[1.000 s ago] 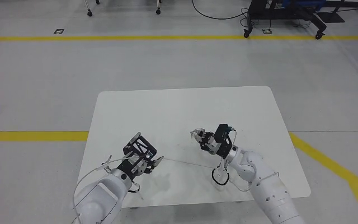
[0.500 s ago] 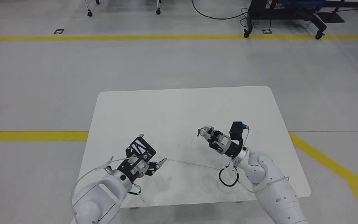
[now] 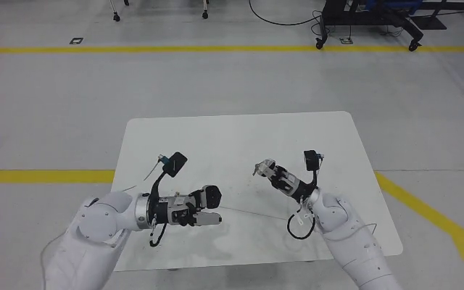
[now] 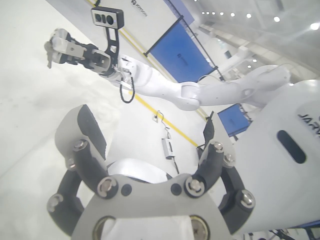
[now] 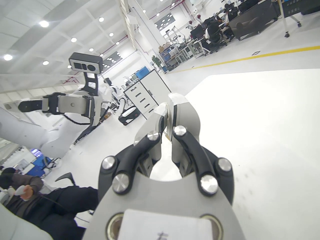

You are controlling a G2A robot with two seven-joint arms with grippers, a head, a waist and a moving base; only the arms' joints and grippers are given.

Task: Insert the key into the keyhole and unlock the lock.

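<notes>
Key (image 4: pixel 49 57) is staying pinched in right gripper (image 3: pixel 259 171); left gripper (image 3: pixel 216 206), spread and empty, is swinging round to face 3 o'clock, so insertion is pending.

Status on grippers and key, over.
Left gripper jaws open, holding nothing. Right gripper jaws shut on the key, above the table. No obstruction between the grippers.
</notes>
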